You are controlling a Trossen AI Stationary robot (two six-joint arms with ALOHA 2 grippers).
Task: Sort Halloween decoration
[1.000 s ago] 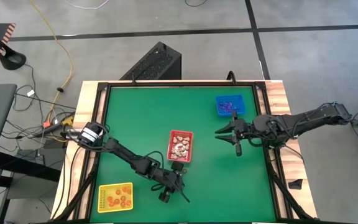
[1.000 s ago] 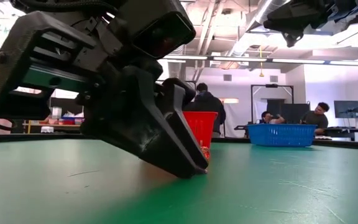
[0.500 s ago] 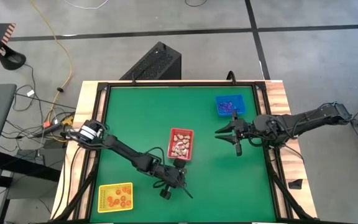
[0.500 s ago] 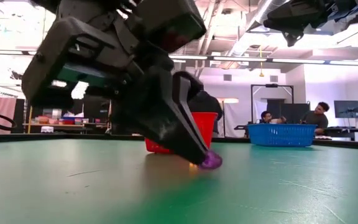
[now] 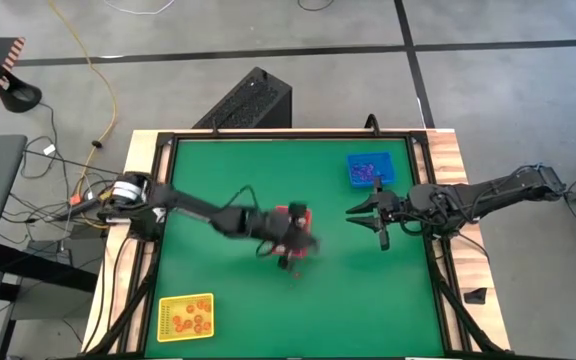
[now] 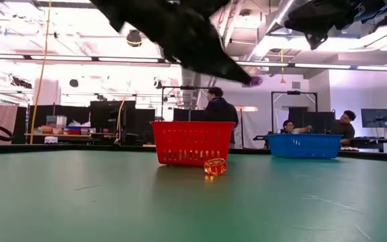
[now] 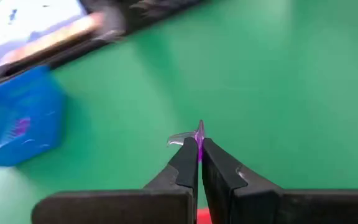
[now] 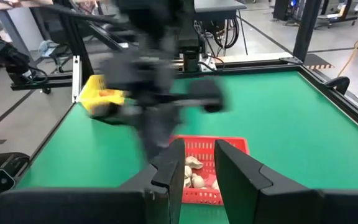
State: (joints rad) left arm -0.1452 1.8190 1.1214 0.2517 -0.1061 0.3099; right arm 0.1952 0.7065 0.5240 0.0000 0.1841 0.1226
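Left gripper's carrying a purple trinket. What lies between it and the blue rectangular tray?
In the high view, only bare green mat separates the left gripper from the blue rectangular tray. The open right gripper hovers beside that stretch, not in it.

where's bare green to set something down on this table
Free: the wide stretch between the yellow tray and the right gripper, and the back-left mat. Crowded: around the red tray, where the left gripper carries a purple trinket above an orange trinket.

Green counter (image 5: 228,190). A red mesh tray (image 6: 193,142) holds cream pieces (image 8: 194,173); the blue tray (image 5: 370,169) holds purple ones, the yellow tray (image 5: 185,318) orange ones. A translucent orange trinket (image 6: 214,167). The dark left end effector (image 7: 198,149) pinches purple.
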